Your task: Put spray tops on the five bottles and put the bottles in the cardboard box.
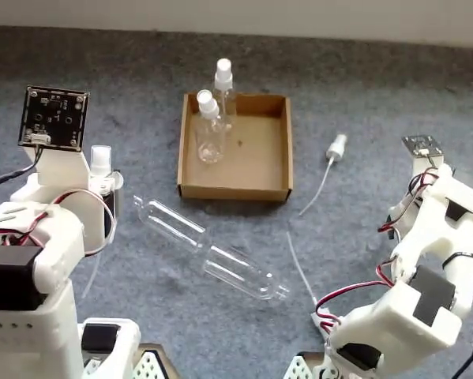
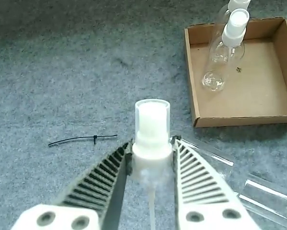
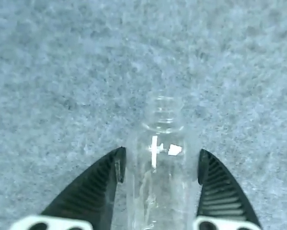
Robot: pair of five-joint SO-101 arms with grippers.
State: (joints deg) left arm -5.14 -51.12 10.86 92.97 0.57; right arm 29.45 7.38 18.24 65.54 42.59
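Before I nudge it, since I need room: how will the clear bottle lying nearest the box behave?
The bottle is round and on its side, so it will probably roll. It looks empty, so likely light. The carpet may slow it.

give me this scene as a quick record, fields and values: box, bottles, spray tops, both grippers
box: cardboard box, open, on the carpet
in box: two capped bottles, upright, toward its left side in the high view
on carpet: two uncapped bottles lying in front of the box; loose spray top to its right
left gripper: shut on a spray top
right gripper: shut on an open-necked bottle
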